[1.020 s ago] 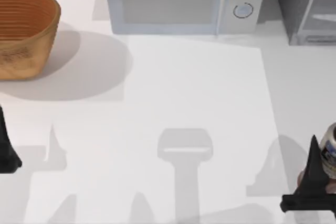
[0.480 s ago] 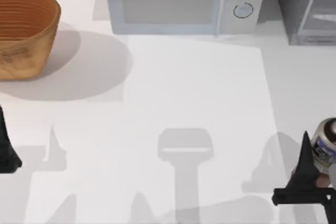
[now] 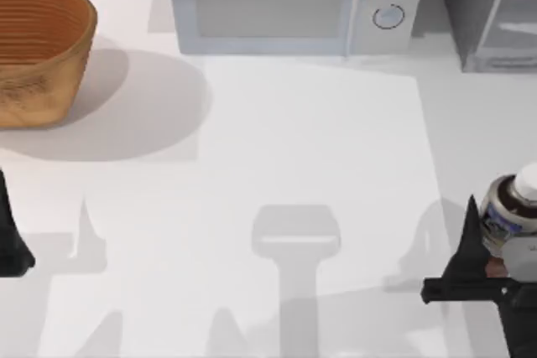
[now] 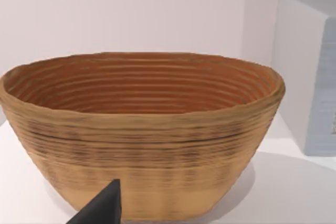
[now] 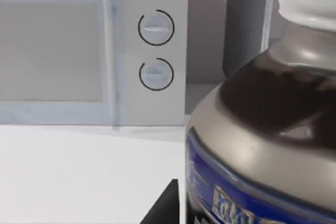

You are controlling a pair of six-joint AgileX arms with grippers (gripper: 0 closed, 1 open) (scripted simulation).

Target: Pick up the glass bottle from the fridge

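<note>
We see a white tabletop [image 3: 310,140] from above. At its right edge, near the front, our right gripper [image 3: 503,245] pinches the glass bottle [image 3: 508,207] between its dark pointed fingers [image 3: 467,249]. The bottle is small and rounded, with dark glossy glass, a smooth white cap and a bluish label band. It sits in the gripper well apart from the fridge [image 3: 491,10], a dark grey boxy cabinet with a pale framed door at the back right corner.

Just left of the fridge stands a pale blue-grey microwave [image 3: 285,2] with two round dials. A ribbed, woven brown basket [image 3: 38,48], oval and open, sits at the back left.

Our left gripper [image 3: 10,241] rests at the table's left edge; we cannot tell how its fingers stand.

The right wrist view brings the bottle up close, its shoulder shiny and its label printed, with the microwave dials behind it. The left wrist view faces the basket's coiled wall.
</note>
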